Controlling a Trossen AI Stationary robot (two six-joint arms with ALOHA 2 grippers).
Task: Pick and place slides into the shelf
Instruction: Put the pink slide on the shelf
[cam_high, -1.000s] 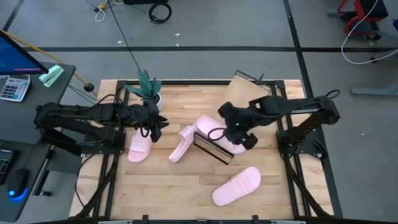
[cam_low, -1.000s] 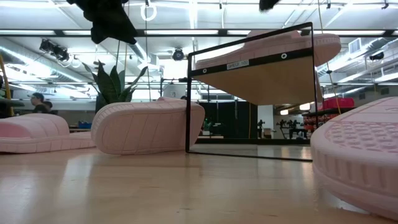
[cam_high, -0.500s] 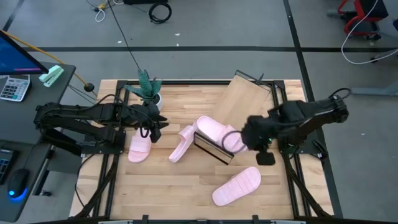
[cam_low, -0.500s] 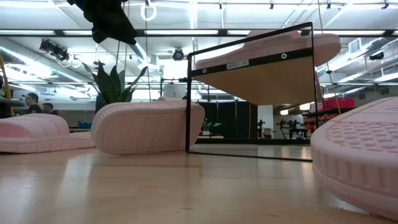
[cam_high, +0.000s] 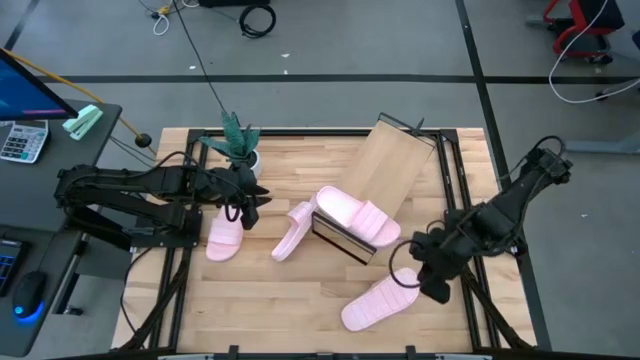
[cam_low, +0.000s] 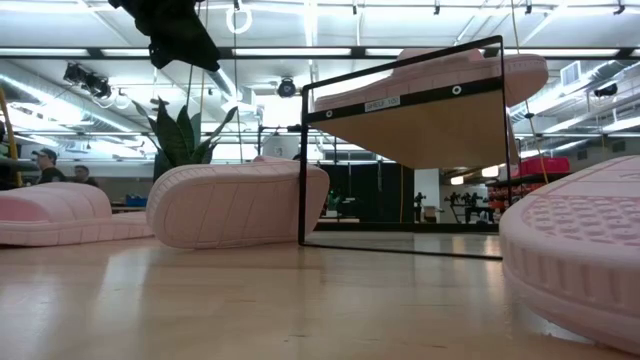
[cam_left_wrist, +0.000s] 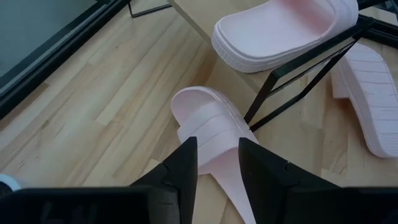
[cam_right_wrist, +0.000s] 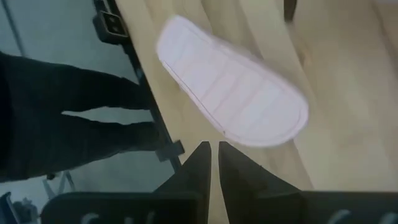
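Right pincer (cam_high: 428, 280), nearly closed and empty, is swinging from the shelf (cam_high: 385, 175), leaving one slide (cam_high: 357, 217) there, toward the upturned slide (cam_high: 380, 299). Left pincer (cam_left_wrist: 216, 163), part-open, is hovering over another (cam_left_wrist: 208, 124); three remaining on the bench (cam_high: 300, 160).

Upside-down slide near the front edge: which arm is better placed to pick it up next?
Right. The right gripper hangs empty beside the sole-up slide, fingers nearly shut. The left gripper hovers far off, over another slide.

Two matte black jointed arms (cam_high: 130, 190) carried looped black cables (thin ones) and ended in flat, dark tapered fingers (cam_left_wrist: 186, 168)
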